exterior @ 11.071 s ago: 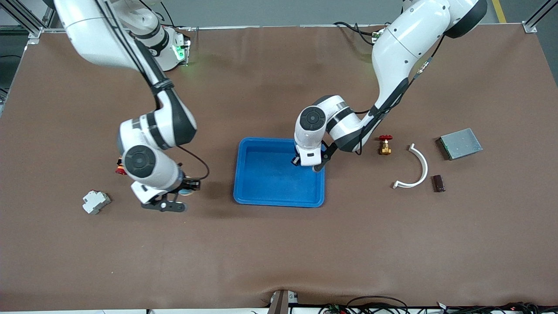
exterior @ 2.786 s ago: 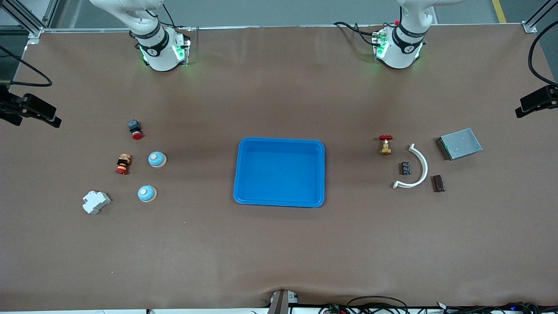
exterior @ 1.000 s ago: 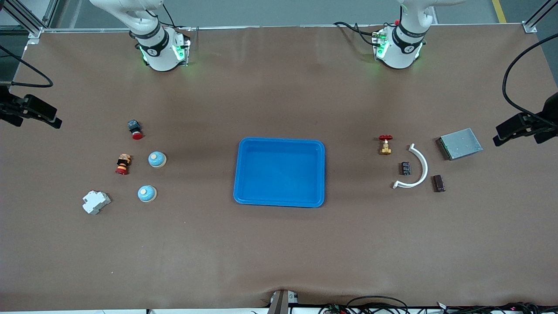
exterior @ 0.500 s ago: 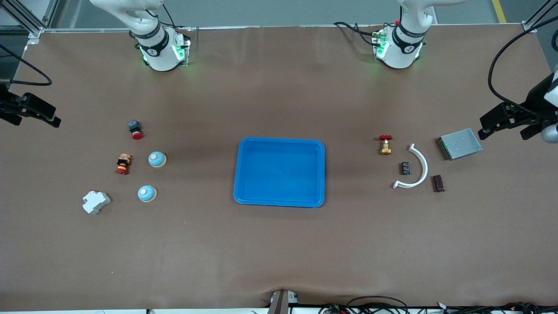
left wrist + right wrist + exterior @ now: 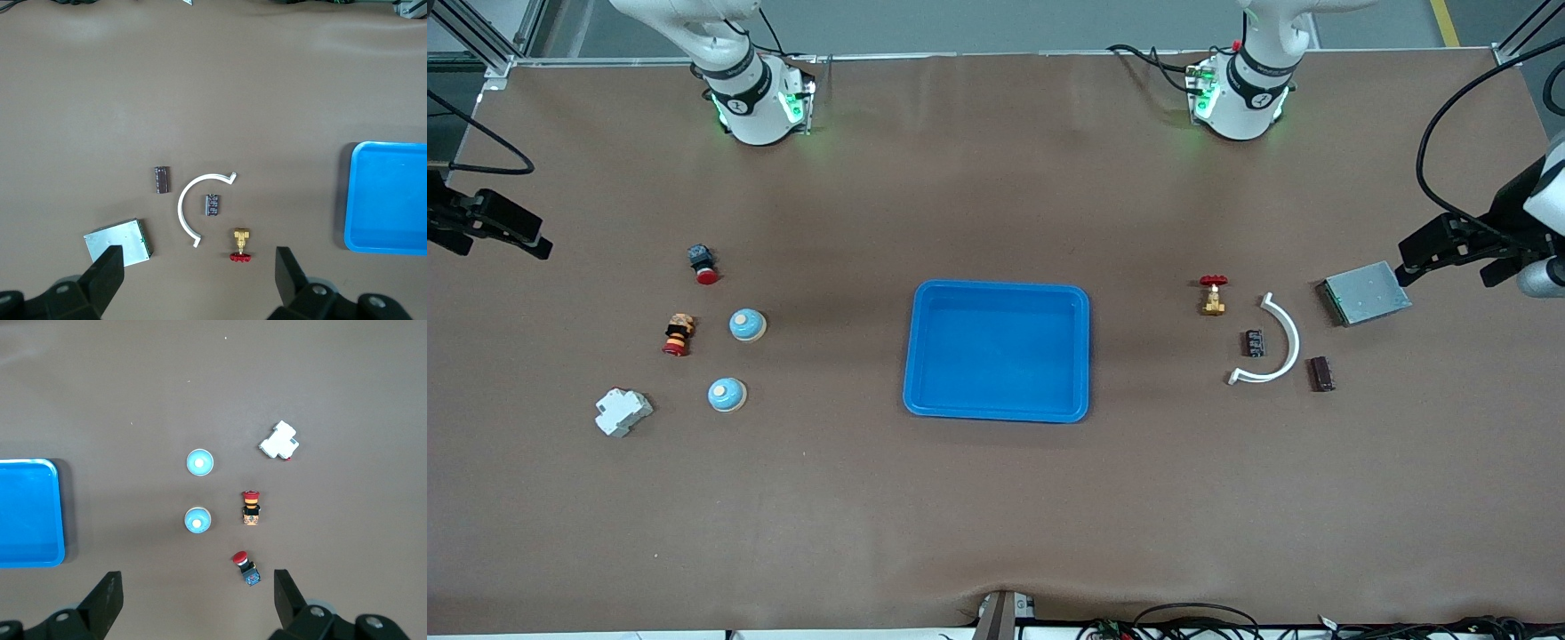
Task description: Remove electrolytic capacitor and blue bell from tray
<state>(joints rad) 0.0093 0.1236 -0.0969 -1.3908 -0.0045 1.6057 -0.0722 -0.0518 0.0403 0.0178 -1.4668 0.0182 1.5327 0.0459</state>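
Note:
Two blue bells [image 5: 747,324] [image 5: 727,394] stand toward the right arm's end of the table, and both bells [image 5: 197,520] [image 5: 199,462] show in the right wrist view. A small black capacitor [image 5: 1255,342] [image 5: 212,204] lies inside a white arc, with a brown capacitor [image 5: 1320,373] [image 5: 161,179] beside it. The blue tray [image 5: 925,356] sits mid-table with nothing in it. My left gripper [image 5: 1463,260] [image 5: 198,283] hangs open, high over the table's end beside the metal box. At the other end my right gripper [image 5: 480,233] [image 5: 198,603] waits open and high, holding nothing.
A white arc [image 5: 1280,342], a brass valve with a red wheel [image 5: 1212,295] and a metal box [image 5: 1366,292] lie round the capacitors. Two red push buttons [image 5: 703,264] [image 5: 678,334] and a white breaker [image 5: 623,412] lie by the bells.
My left gripper has gone up from over the tray to the table's end beside the metal box. The right gripper has gone up and out to the other end, and the black capacitor now lies inside the arc.

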